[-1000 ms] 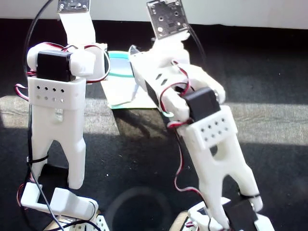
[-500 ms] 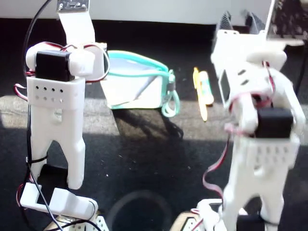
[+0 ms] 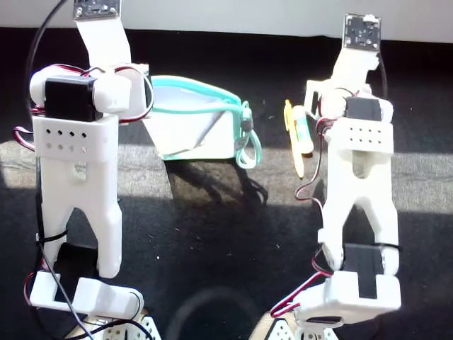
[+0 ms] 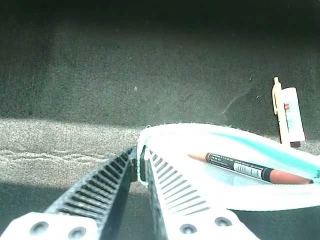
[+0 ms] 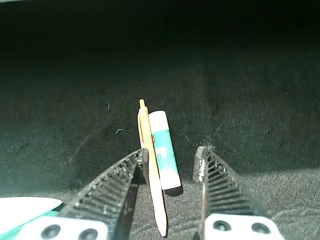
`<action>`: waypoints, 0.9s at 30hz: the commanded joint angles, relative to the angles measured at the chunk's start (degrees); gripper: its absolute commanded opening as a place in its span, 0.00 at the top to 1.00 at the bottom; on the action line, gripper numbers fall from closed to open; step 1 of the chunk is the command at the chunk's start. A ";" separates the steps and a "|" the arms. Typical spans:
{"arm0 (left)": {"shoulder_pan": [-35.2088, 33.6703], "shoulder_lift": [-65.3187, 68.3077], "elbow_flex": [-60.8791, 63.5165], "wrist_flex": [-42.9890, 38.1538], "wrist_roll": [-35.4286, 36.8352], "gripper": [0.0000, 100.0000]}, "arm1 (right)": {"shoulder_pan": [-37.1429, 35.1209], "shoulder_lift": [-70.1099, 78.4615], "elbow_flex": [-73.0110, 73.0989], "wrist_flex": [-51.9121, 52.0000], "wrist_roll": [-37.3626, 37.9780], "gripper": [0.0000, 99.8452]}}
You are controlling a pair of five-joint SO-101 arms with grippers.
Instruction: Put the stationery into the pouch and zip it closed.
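Observation:
A white pouch (image 3: 202, 131) with a teal zip rim lies open at the back of the table, a teal loop at its end. My left gripper (image 4: 141, 156) is shut on the pouch's rim (image 4: 165, 131). An orange-and-black pencil (image 4: 250, 170) lies inside the pouch. To the right of the pouch, a yellow pen (image 3: 291, 138) and a white-and-teal glue stick (image 3: 304, 133) lie side by side on the mat. My right gripper (image 5: 170, 161) hangs open just above them, both lying between its fingers; the pen (image 5: 151, 160) is near one finger, the glue stick (image 5: 165, 150) is in the middle.
The table is covered by a dark mat (image 3: 212, 234) crossed by a bright band of sunlight. Both arm bases (image 3: 92, 301) stand at the front edge. A pale wall (image 3: 226, 14) runs along the back.
The right arm has swung from over the pouch to the right and now stands over the pen and glue stick. The left arm has stayed on the pouch.

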 commanded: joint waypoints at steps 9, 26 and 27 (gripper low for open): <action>1.98 -17.36 0.13 0.70 2.55 0.99 | 0.48 3.91 0.40 -0.92 -0.53 0.85; -6.11 15.78 5.41 0.35 2.29 0.99 | 0.40 4.00 0.66 -0.92 -0.53 0.85; -6.11 16.13 5.05 0.18 2.29 0.99 | 0.31 4.00 0.66 -0.92 -0.53 0.85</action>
